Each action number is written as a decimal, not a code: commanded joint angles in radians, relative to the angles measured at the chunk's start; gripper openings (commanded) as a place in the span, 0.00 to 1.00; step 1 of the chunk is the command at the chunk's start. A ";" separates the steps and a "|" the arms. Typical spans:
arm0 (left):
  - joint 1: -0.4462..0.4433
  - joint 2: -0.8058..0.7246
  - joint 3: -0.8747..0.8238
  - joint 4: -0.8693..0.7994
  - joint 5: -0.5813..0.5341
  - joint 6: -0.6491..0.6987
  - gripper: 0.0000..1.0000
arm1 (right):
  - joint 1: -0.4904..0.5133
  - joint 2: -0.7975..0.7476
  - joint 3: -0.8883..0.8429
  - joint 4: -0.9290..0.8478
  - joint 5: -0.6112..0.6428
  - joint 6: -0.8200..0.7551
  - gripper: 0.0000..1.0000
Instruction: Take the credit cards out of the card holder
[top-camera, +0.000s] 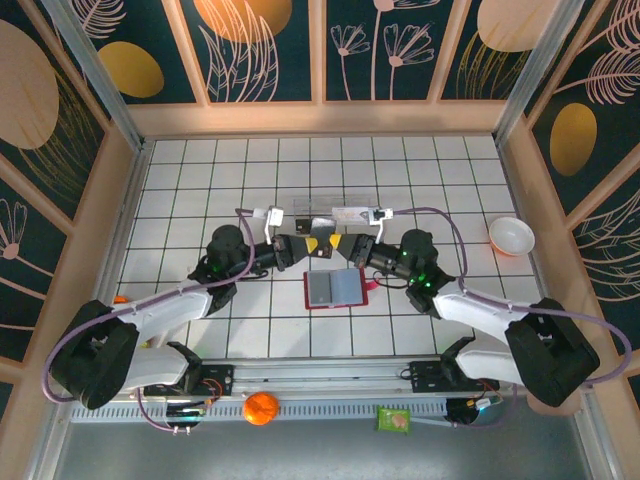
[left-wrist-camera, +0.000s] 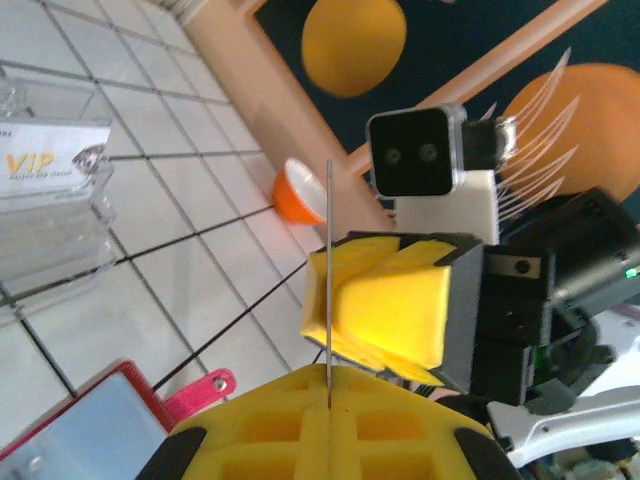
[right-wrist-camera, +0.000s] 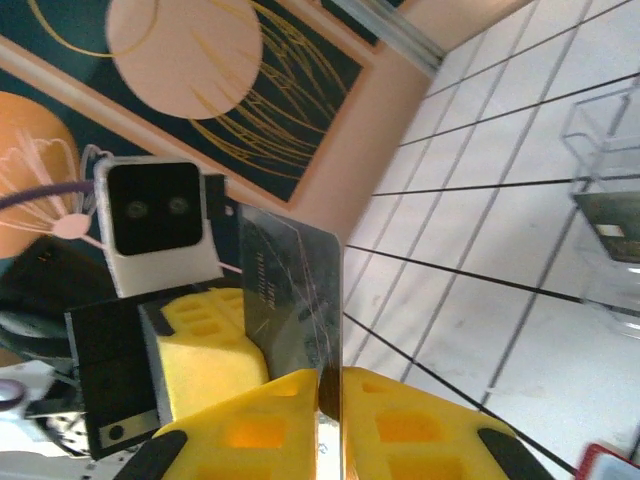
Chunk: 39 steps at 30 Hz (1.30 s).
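The red card holder (top-camera: 335, 290) lies open on the tiles, grey and light blue inside. Its corner (left-wrist-camera: 90, 430) and snap tab (left-wrist-camera: 205, 390) show below my left gripper. Both grippers meet above it on one silvery credit card (right-wrist-camera: 295, 300), seen edge-on as a thin line (left-wrist-camera: 329, 250). My left gripper (left-wrist-camera: 329, 385) (top-camera: 316, 245) is shut on that card. My right gripper (right-wrist-camera: 330, 385) (top-camera: 336, 245) has the card's other end between its pads, with a narrow gap beside the card.
A clear plastic tray (top-camera: 330, 212) stands just behind the grippers, with a VIP card in it (left-wrist-camera: 50, 220). A white bowl (top-camera: 511, 236) sits at the right. An orange fruit (top-camera: 261, 408) and a green packet (top-camera: 393, 419) lie by the arm bases.
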<state>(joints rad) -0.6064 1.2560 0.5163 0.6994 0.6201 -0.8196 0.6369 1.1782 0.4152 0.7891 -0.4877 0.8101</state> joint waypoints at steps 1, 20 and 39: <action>-0.001 -0.016 0.125 -0.315 -0.022 0.233 0.00 | -0.027 -0.114 -0.009 -0.175 0.031 -0.088 0.15; 0.000 0.168 0.628 -1.153 -0.345 1.301 0.00 | -0.250 -0.391 -0.100 -0.431 -0.029 -0.113 0.12; -0.033 0.452 0.890 -1.287 -0.552 1.632 0.00 | -0.329 -0.323 -0.083 -0.493 -0.037 -0.133 0.12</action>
<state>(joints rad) -0.6289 1.7008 1.3540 -0.5339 0.0860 0.7315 0.3191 0.8463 0.3241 0.3195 -0.5175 0.7036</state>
